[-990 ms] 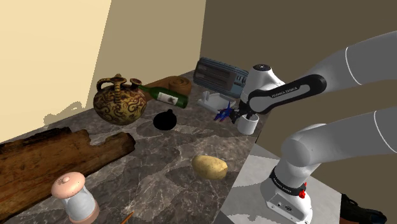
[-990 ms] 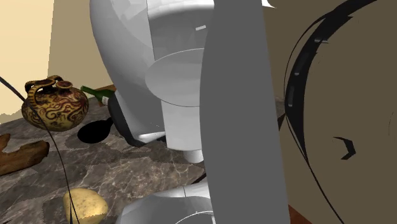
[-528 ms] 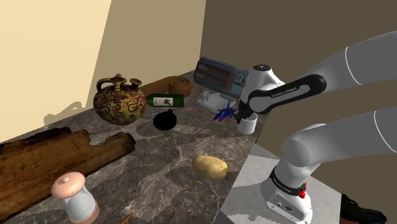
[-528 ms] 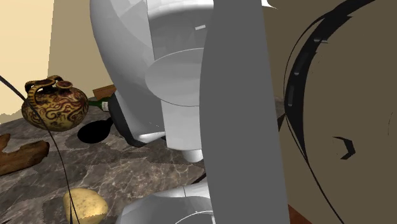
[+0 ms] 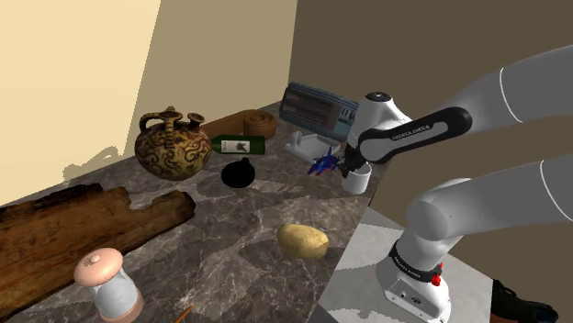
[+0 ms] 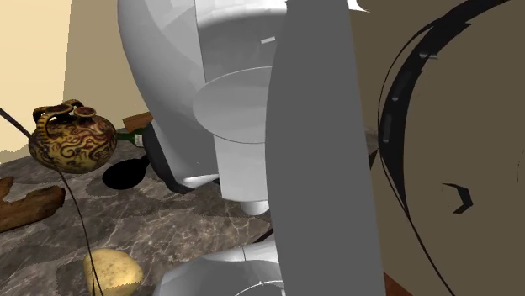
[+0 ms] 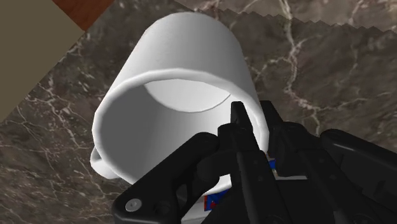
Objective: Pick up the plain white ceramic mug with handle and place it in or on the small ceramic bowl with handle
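Dark marbled counter point(image 5: 246, 209), tan walls point(image 5: 73, 64), white mug point(image 7: 191, 51)

**A home, most likely the kitchen counter**

You can read it from the surface first: a dark, white-veined stone countertop point(image 5: 230, 229) runs back into a corner where a cream wall point(image 5: 83, 64) meets a brown wall point(image 5: 386, 46). The rest is household clutter. You have a swirl-painted jug point(image 5: 170, 147), a green wine bottle point(image 5: 239, 144) lying on its side, a potato point(image 5: 302, 239), a white mug point(image 5: 356, 179), a small black bowl point(image 5: 241, 172), a pink-lidded jar point(image 5: 107, 284) and a ribbed appliance point(image 5: 317, 108) against the back wall. A rough log point(image 5: 83, 229) lies along the shoulder view's left. In the wrist view, reddish wood-grain flooring point(image 7: 83, 9) shows beyond the counter's edge.
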Motion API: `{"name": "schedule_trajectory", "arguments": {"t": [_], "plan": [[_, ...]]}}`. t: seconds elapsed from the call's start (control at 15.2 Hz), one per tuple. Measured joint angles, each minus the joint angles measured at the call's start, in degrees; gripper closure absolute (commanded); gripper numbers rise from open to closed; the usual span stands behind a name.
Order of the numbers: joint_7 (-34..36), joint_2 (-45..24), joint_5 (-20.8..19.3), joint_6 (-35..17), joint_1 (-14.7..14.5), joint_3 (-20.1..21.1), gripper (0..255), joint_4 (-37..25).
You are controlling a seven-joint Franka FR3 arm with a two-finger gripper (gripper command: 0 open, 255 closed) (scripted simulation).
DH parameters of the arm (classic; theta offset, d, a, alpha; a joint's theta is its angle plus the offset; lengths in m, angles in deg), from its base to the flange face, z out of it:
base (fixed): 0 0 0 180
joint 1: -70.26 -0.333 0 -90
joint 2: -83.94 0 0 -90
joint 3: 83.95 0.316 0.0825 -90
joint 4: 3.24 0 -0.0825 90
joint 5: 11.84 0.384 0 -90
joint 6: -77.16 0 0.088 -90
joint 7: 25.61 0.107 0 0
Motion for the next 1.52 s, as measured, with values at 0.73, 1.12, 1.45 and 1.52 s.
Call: {"name": "schedule_trajectory", "arguments": {"t": [0.73,1.12,1.45,1.52], "plan": [[-2.3,6.7,2.2,11.5,-1.6,-0.4,255,-4.9],[-3.2,8.8,3.1,17.3,-2.1,-0.3,255,-8.6],[-4.0,10.0,3.6,21.6,-2.4,-0.3,255,-11.7],[-4.3,10.2,3.7,22.6,-2.3,-0.3,255,-12.5]]}}
